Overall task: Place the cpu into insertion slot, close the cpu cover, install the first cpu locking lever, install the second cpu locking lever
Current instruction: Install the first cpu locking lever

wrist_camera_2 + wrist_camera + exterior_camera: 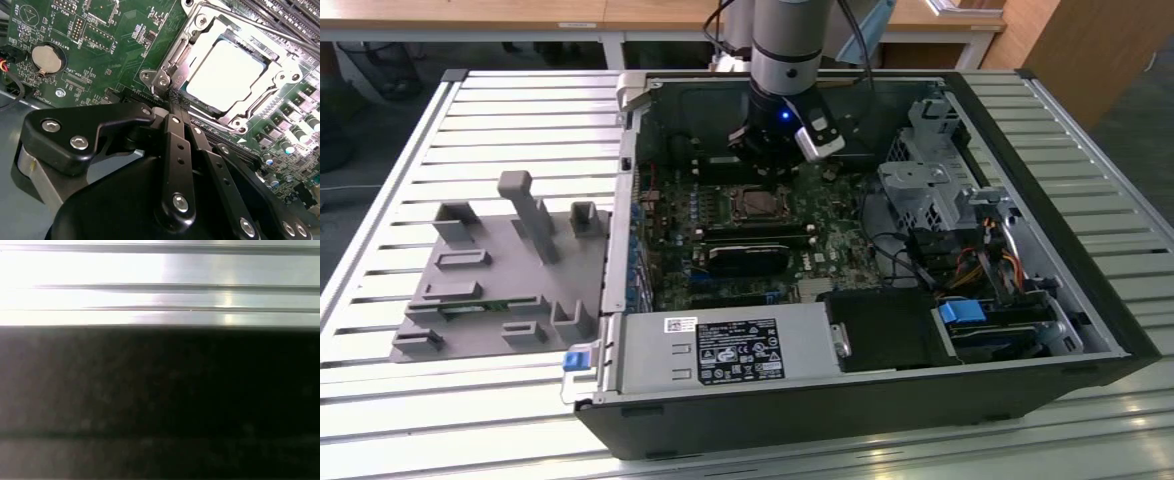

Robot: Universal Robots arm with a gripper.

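1. The gripper (172, 97) has its fingers drawn together, grasping nothing, tips just beside a corner of the insertion slot (200, 30).
2. In the exterior view, a grey fixture block (494, 270) lies on the slatted table (400, 400) at the exterior view's left.
3. Rightward, the open computer case (854, 410) holds the motherboard (115, 60).
4. The cpu (232, 75) sits in the slot, with the cpu cover (270, 67) lying flat around it.
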